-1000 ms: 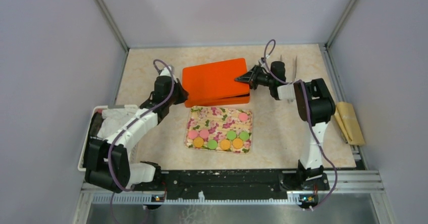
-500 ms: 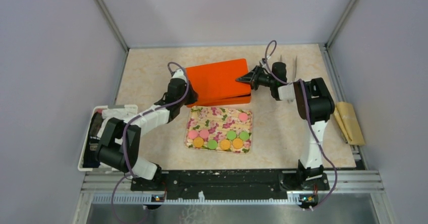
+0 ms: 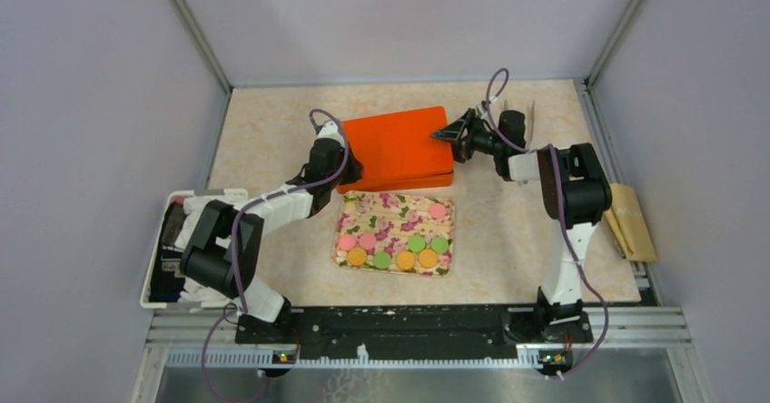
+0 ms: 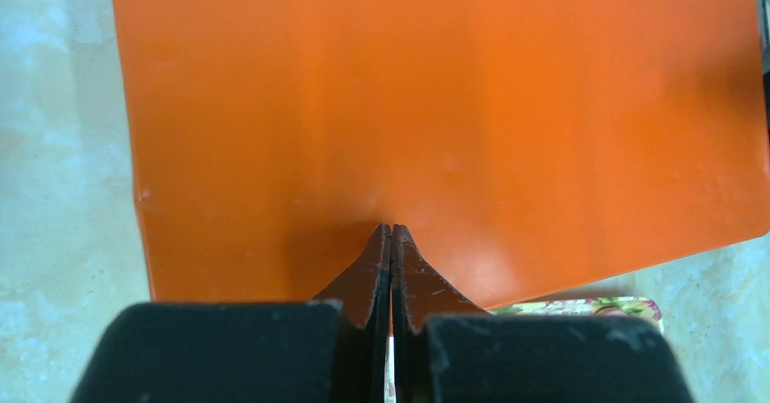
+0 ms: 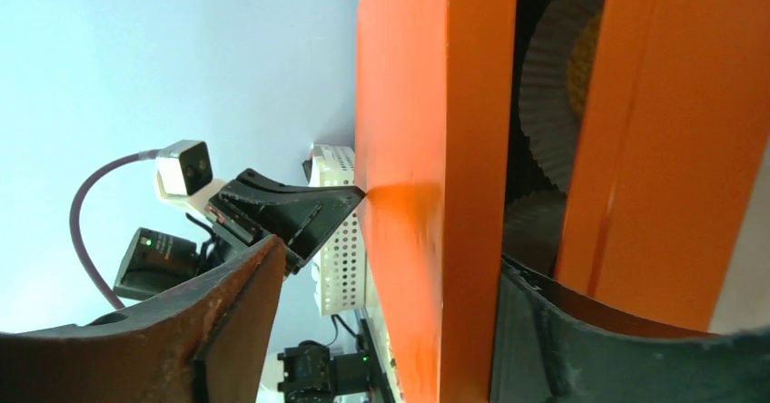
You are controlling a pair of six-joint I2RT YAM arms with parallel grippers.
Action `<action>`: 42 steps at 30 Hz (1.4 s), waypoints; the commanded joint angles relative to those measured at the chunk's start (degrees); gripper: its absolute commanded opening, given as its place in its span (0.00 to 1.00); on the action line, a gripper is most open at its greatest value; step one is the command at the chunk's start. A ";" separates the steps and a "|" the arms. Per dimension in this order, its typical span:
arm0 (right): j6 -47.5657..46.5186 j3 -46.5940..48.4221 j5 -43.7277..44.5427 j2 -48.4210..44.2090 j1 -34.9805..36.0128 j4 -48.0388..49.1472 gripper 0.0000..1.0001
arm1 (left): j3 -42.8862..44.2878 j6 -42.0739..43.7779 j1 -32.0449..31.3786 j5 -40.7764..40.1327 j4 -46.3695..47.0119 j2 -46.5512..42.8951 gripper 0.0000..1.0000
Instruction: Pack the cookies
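Several cookies [image 3: 405, 260], pink, green and orange discs, lie on the floral tray [image 3: 390, 211] in the middle of the table. Behind the tray stands an orange box, and its lid [image 3: 395, 144] rests on top. My left gripper [image 3: 343, 161] is shut, and its tips [image 4: 391, 230] touch the lid [image 4: 436, 103] near its left edge. My right gripper [image 3: 451, 135] stands open around the lid's right edge [image 5: 427, 194], and its left finger is clear of the lid. The right wrist view shows a gap between the lid and the box base [image 5: 672, 149].
A white perforated basket [image 3: 162, 205] sits at the table's left edge, beside my left arm. A tan folded object [image 3: 631, 221] lies at the right edge. Dark fluted paper cups [image 5: 545, 85] show inside the box. Enclosure walls stand on three sides.
My right gripper has opened and let go of the lid, which has dropped flatter onto the box. My left gripper has moved right onto the lid's left side.
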 commanded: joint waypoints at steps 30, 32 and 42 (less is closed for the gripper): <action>-33.82 4.97 22.92 -19.24 -6.49 -46.24 0.24 | 7.26 0.64 -5.12 4.75 -0.95 6.66 0.00; -36.68 6.73 26.17 -20.51 -5.25 -49.83 0.09 | 7.51 0.94 -5.10 4.56 -1.59 5.84 0.00; -46.53 16.61 42.19 -23.02 8.32 -62.84 0.00 | 7.90 0.33 -5.29 6.55 -0.88 8.75 0.00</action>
